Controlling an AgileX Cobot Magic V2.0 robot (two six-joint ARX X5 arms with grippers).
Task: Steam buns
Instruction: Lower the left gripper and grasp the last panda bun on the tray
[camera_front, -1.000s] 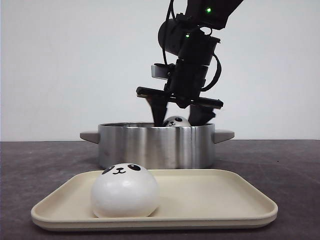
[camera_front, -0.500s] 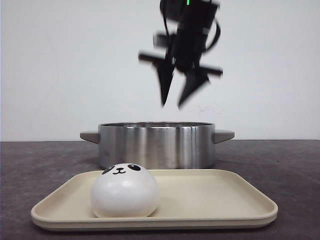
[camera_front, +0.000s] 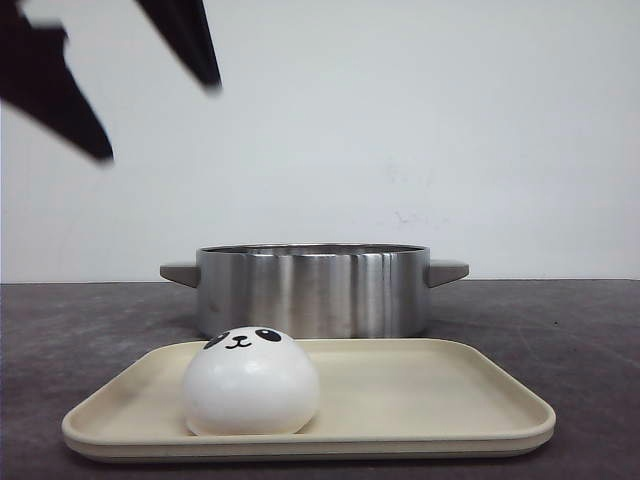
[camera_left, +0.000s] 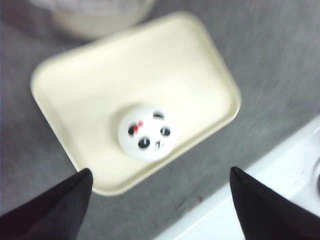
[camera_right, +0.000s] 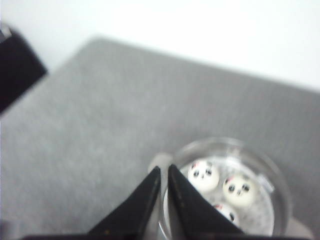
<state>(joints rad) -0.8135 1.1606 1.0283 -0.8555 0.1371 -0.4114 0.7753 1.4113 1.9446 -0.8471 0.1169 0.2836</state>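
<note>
The grey table (camera_front: 590, 330) carries a steel pot (camera_front: 313, 291) at the back and a cream tray (camera_front: 420, 395) in front of it. Three buns (camera_right: 204, 175) lie together inside the pot, seen only from the right wrist. A fourth bun (camera_front: 250, 381) sits on the left part of the tray, panda face up. The left gripper (camera_front: 150, 85) hangs high above the table's left side, fingers spread wide and empty. The right gripper (camera_right: 164, 172) is above the pot's edge, its fingers nearly together with nothing between them

pot (camera_front: 313, 291) mouth uncovered; bun (camera_front: 250, 381) exposed on tray (camera_front: 430, 400).
</note>
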